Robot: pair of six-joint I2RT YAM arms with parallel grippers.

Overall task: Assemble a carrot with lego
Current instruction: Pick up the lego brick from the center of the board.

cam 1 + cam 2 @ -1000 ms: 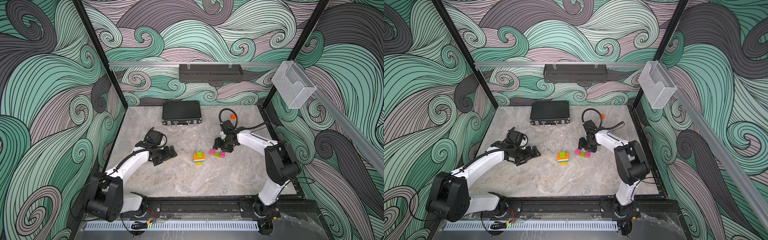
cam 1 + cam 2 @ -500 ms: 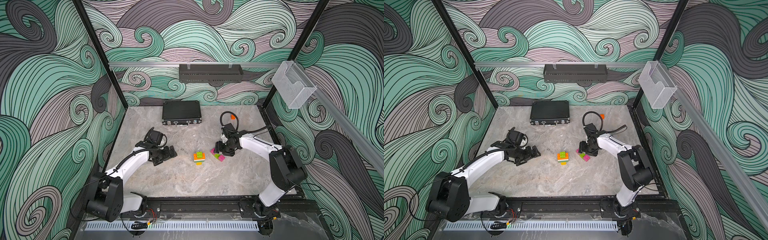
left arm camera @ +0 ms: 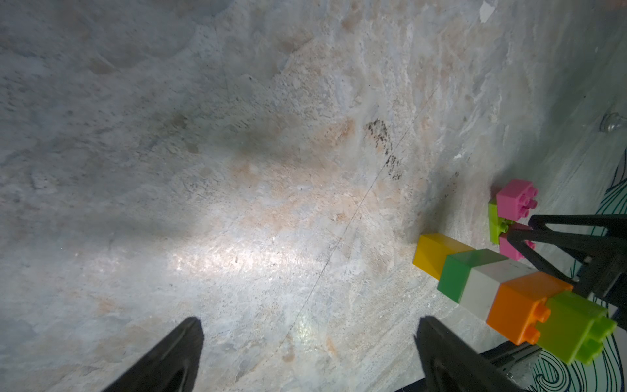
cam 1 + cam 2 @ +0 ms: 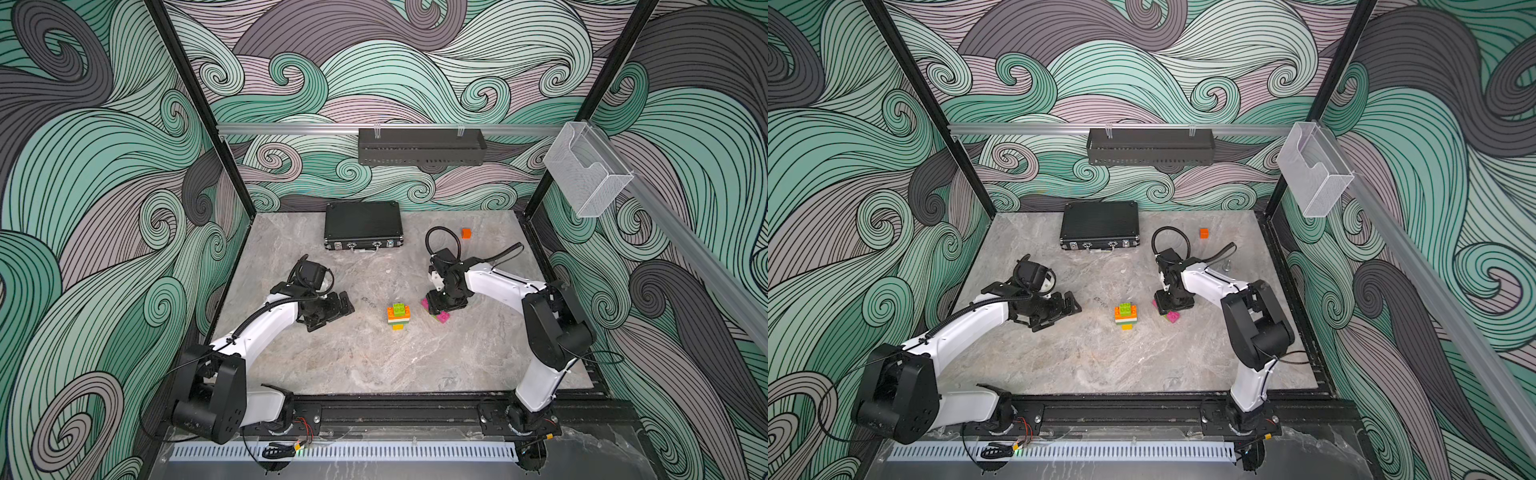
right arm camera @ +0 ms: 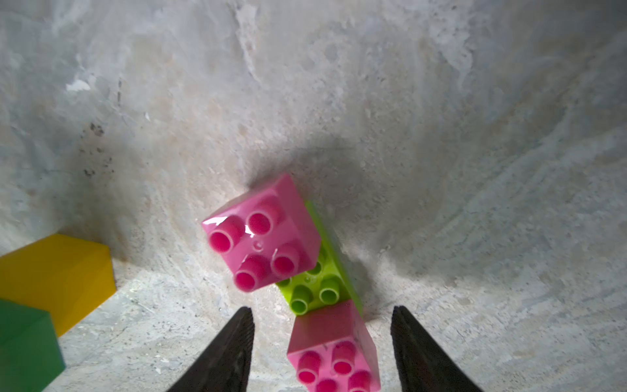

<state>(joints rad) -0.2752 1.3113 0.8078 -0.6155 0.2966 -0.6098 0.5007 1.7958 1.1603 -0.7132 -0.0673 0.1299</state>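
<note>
The carrot (image 4: 398, 314) stands upright mid-table in both top views: yellow at the bottom, then dark green, white and orange, lime on top (image 3: 509, 292). To its right two pink lego bricks (image 5: 264, 237) sit on a lime oblong brick (image 5: 315, 285) on the table. My right gripper (image 5: 322, 309) points down over this group (image 4: 441, 316), open, its fingers straddling the nearer pink brick (image 5: 334, 346) with a gap on each side. My left gripper (image 3: 307, 324) is open and empty, low over the table left of the carrot (image 4: 1059, 311).
A lone small orange cube (image 4: 466, 233) lies at the back right. A black briefcase (image 4: 363, 224) lies at the back centre. A black rack (image 4: 419, 146) hangs on the rear wall and a clear holder (image 4: 586, 174) on the right rail.
My right gripper has moved toward the front and down over the pink bricks, its jaws a little narrower. The left arm and the carrot have not moved.
</note>
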